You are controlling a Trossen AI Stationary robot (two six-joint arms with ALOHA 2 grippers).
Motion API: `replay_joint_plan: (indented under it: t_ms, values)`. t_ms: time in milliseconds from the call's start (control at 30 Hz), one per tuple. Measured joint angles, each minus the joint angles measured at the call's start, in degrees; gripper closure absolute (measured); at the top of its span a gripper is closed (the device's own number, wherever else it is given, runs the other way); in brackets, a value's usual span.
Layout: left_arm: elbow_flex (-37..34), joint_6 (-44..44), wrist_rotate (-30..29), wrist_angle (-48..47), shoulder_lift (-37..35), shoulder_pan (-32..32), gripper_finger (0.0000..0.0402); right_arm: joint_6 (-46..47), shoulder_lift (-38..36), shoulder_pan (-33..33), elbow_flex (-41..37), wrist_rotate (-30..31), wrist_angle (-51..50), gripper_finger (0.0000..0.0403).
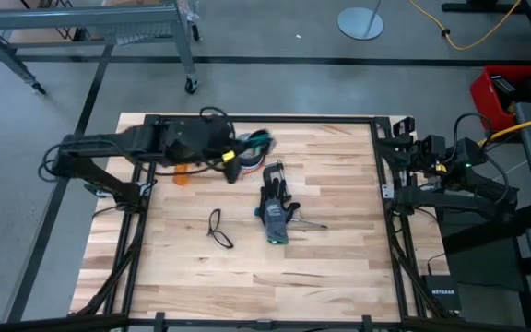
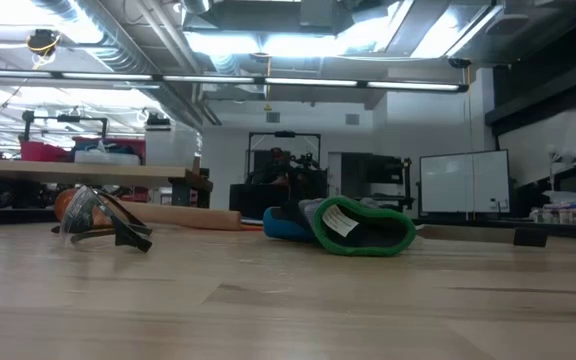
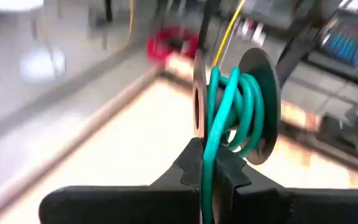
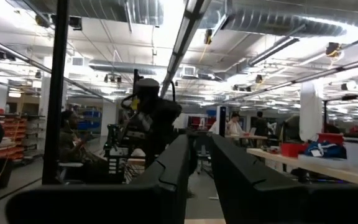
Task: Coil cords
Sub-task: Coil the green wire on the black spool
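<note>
cords, one of them on show: one teal cord (image 3: pixel 232 109) is wound on a small round spool (image 1: pixel 247 148) up near the far edge, left of its middle. one pair of dark-framed glasses lies on the bare wood left of the tabletop's centre. the left tool (image 3: pixel 211 168) is right there at the spool, and the left wrist view shows its two dark fingers (image 3: pixel 188 171) pinched together on a strand of that teal cord coming off the spool, which sits just ahead of the fingertips. one black-and-blue work glove (image 1: pixel 275 207) rests near the centre of the tabletop (image 1: pixel 339 267), green cuff toward the near edge, with a dark wire-like piece (image 1: pixel 274 172) just beyond its fingers. one small orange object (image 1: pixel 183 175) sits under the left arm. the right tool (image 4: pixel 199 168) waits off the tabletop's right edge, fingers nearly together with only a slim gap, holding nothing.
</note>
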Motion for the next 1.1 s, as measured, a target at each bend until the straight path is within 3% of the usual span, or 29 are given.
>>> replay_joint_plan:
  t_ms: [267,467,667,933,1100]
  values:
    - [-0.02,-24.01,8.03,-27.2,-3.22,-0.07,0.0401,0.02,0.12,0.0,0.0,0.47,-1.06,0.0331]
    - [-4.77,-28.71,15.98,-29.39,-3.2,-0.07,0.0401,0.08,0.13,0.0,0.0,0.47,-2.83,0.0331]
    - [-14.04,-28.2,22.57,-23.45,-3.18,0.5,0.0401,0.15,0.13,0.0,0.0,-0.14,-4.88,0.0331]
    - [-31.0,-25.01,38.24,2.11,-4.39,6.29,0.0401,2.33,0.11,0.0,0.0,-3.21,-4.93,0.0331]
    - [-41.49,-28.76,47.18,8.69,-4.47,10.73,0.0401,3.49,0.12,0.0,0.0,-3.21,-4.94,0.0331]
